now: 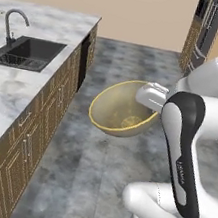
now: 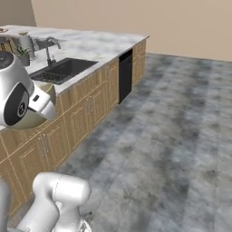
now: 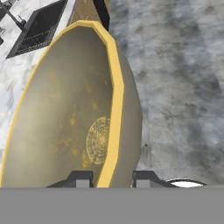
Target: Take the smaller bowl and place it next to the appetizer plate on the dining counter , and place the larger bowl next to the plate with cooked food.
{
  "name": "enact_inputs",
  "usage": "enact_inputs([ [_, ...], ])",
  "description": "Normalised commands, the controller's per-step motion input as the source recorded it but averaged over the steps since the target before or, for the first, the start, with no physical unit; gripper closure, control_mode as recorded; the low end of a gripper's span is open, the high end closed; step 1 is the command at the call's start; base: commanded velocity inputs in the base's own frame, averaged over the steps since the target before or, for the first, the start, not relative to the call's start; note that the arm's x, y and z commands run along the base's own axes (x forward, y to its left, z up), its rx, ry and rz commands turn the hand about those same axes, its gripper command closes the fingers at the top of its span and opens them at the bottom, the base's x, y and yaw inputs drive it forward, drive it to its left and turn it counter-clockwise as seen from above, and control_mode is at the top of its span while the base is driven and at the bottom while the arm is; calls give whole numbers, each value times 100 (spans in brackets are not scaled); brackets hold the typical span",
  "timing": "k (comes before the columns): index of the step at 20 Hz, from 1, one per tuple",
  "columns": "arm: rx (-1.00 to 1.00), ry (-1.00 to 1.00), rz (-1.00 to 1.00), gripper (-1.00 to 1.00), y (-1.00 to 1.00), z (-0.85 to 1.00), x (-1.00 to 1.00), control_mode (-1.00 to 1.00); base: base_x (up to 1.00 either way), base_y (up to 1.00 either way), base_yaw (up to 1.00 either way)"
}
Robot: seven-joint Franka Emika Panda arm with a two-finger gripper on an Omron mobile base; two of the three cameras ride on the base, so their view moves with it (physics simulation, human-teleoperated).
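The jaws (image 3: 110, 178) are pinching the yellow rim of the larger bowl (image 3: 70, 113), one fingertip (image 3: 81, 178) inside the speckled wall, the other outside. The bowl stretches away ahead of the jaws, tilted, hanging in the air above the grey floor (image 1: 88, 178). Off to the bowl's open side sits the marble tabletop (image 1: 18, 90) with its dark sink (image 1: 27, 52) and faucet (image 1: 11, 25).

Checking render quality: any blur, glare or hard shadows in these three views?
Left base view: slightly soft, the larger bowl evenly lit, no hard shadow beneath it. Right base view: flat light, mild gloss on the sink. Hand view: blurry floor, no glare on the bowl's rim.
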Motion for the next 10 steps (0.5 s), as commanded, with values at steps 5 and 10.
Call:
enact_inputs([
  [5, 0, 0, 0, 100, 0, 0, 0, 100, 100, -85, -3],
  [10, 0, 0, 0, 100, 0, 0, 0, 100, 100, -43, 0],
])
